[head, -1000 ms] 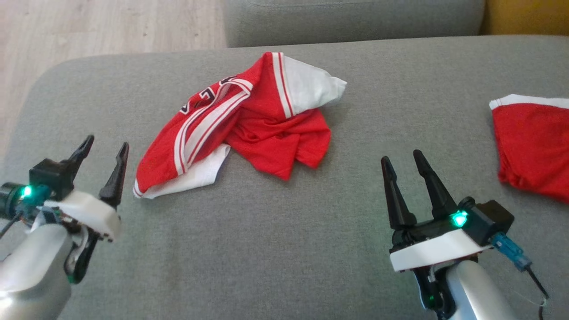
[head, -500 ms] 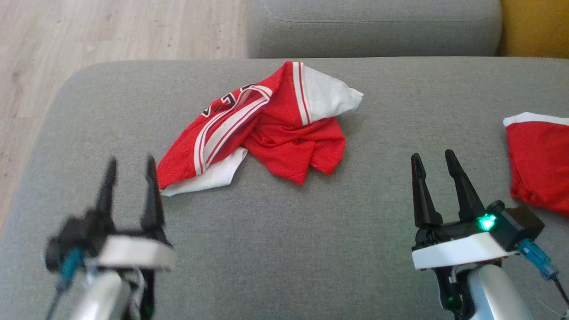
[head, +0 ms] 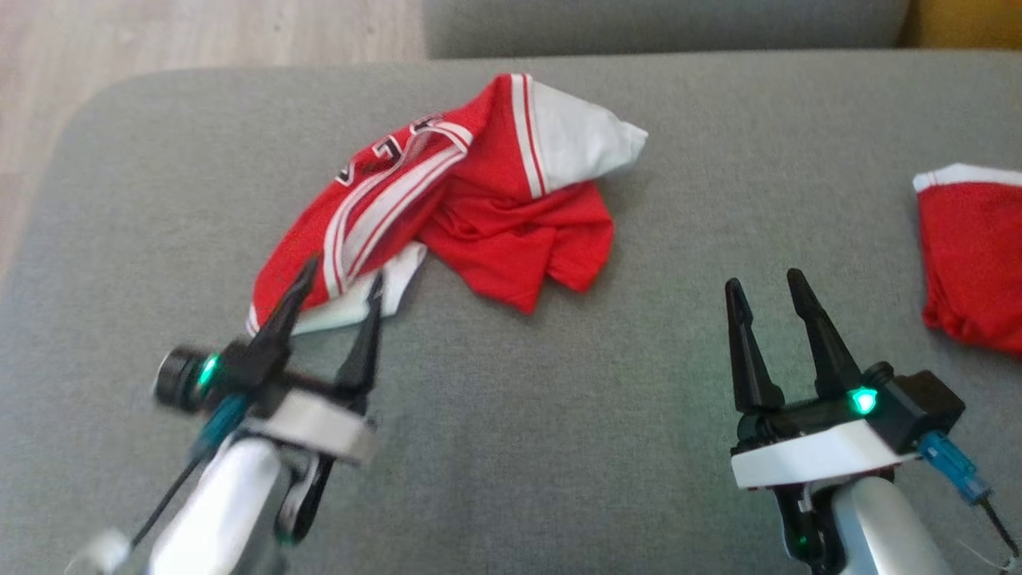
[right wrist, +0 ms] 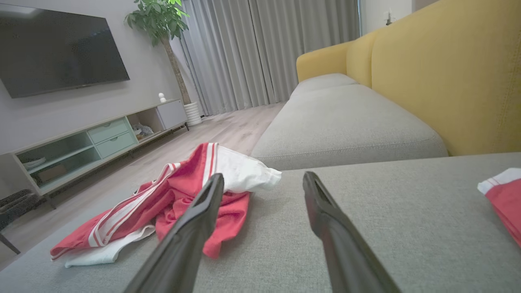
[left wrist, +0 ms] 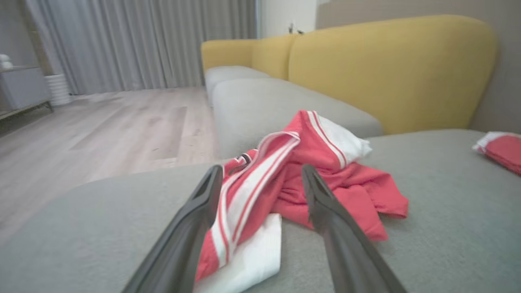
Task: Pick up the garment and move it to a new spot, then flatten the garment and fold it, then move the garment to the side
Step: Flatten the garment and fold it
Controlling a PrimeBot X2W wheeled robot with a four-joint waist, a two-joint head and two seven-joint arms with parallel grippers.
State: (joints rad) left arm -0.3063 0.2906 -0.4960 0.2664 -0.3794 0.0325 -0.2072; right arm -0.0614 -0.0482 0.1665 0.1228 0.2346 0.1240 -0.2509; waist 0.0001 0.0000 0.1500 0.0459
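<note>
Garment point(head: 479, 208) is a red jersey w/ white stripes + white panels, bit of black lettering showing, all crumpled in a heap mid-cushion on the sofa point(head: 511, 415). Left tool point(head: 343, 271) has fingers apart, tips over the heap's near white corner. Right tool point(head: 764, 279) is also spread, over bare cushion, well apart from it. 2nd red piece point(head: 970, 247) sits far right.

Soft matt red-and-white cloth garment point(head: 447, 216), coarse grey woven sofa cushion point(head: 559, 447), smooth pale wood floor point(left wrist: 101, 134), matt black plastic fingers point(head: 746, 351)
</note>
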